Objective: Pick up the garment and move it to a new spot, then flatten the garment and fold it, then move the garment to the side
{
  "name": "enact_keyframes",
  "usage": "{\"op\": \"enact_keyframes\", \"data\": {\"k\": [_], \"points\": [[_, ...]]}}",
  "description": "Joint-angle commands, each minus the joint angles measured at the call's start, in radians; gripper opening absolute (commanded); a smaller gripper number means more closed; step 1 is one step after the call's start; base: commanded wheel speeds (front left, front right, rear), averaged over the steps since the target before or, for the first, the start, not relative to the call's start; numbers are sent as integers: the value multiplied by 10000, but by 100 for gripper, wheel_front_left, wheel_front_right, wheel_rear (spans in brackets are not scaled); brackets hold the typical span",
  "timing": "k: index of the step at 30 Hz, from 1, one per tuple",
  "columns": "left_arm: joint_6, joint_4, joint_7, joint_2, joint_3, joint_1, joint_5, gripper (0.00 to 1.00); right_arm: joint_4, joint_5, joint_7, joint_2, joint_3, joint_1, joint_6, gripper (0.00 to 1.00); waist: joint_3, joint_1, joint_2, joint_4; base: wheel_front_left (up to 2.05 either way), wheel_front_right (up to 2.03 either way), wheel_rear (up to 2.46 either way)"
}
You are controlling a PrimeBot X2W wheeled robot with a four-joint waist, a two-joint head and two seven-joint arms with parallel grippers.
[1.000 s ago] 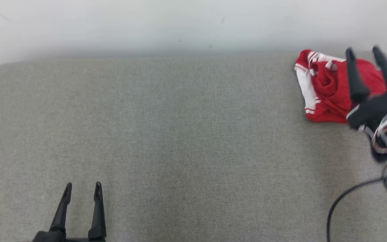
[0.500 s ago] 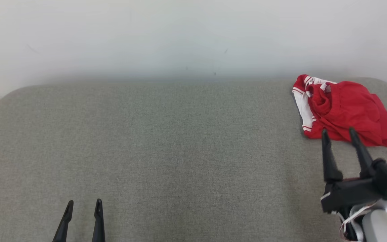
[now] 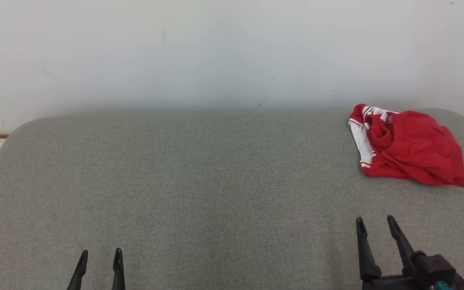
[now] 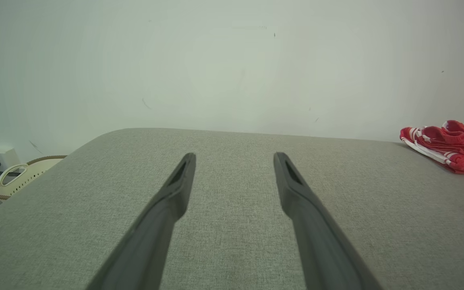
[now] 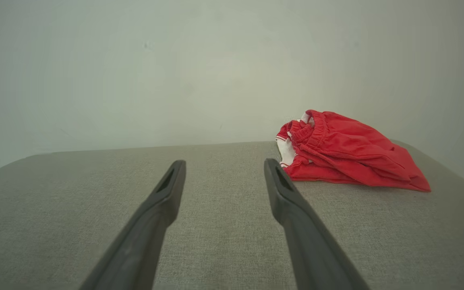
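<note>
Drawn back off red shorts (image 3: 411, 145), right gripper (image 3: 375, 220) above surface (image 3: 216, 181) near edge, jaws open, shorts crumpled in far right corner, left gripper (image 3: 101, 252) jaws open.

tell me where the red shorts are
Head view: the red shorts lie on the grey cushion, far right by the wall, beyond the right gripper.

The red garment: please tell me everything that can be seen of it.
The garment is thin red cloth with a white side panel carrying red stripes and a gathered elastic waistband; it looks like shorts. It lies in a loose, creased heap, folded over itself, at the far right corner of the grey fabric surface, close to the wall. Only that surface touches it; the open right gripper stands apart, nearer the robot.
</note>
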Motion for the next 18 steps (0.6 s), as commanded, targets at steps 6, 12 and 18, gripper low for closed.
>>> {"op": "enact_keyframes", "data": {"k": [6, 12, 18], "points": [[11, 7, -33, -19, -40, 234, -45, 100, 123, -531, -7, 218, 148, 412, 1, 100, -111, 1, 1, -58, 0, 0, 0], [-8, 160, -33, -26, -69, 266, -117, 100, 167, -657, -7, 296, 171, 273, 1, 100, -161, 1, 1, -3, 0, 0, 0], [43, 188, -33, -31, -80, 231, -139, 100, 193, -674, -7, 325, 154, 287, 1, 100, -169, 1, 1, 41, 0, 0, 0]]}}
